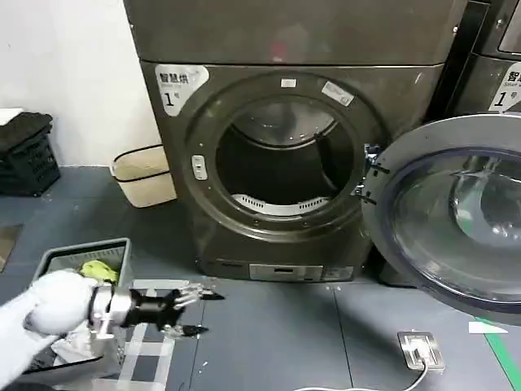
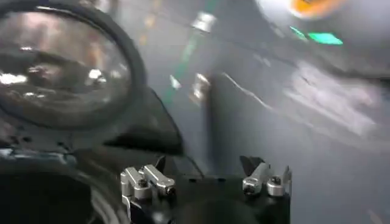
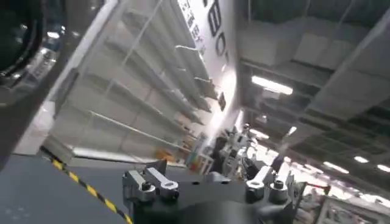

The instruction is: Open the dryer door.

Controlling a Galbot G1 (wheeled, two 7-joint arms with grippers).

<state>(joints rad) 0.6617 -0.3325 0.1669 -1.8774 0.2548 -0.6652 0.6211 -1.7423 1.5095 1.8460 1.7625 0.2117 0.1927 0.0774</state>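
Head view: left claw (image 1: 189,309) hangs low over the grey floor (image 1: 269,334), black fingers spread wide, holding nothing; beyond gapes the round drum opening (image 1: 277,167); rightmost, the chrome-ringed, glass-bowled dryer door (image 1: 456,216) stands swung fully open

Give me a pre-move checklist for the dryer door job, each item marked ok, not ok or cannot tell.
1. Dryer door swung open to the machine's right: ok.
2. Drum opening unobstructed: ok.
3. Left gripper low over the floor, apart from the door, fingers open and empty: ok.
4. Laundry basket beside the left arm, contact with it: cannot tell.
5. Right gripper open, holding nothing: ok.
6. Floor outlet box and its cable out of the door's swing: cannot tell.
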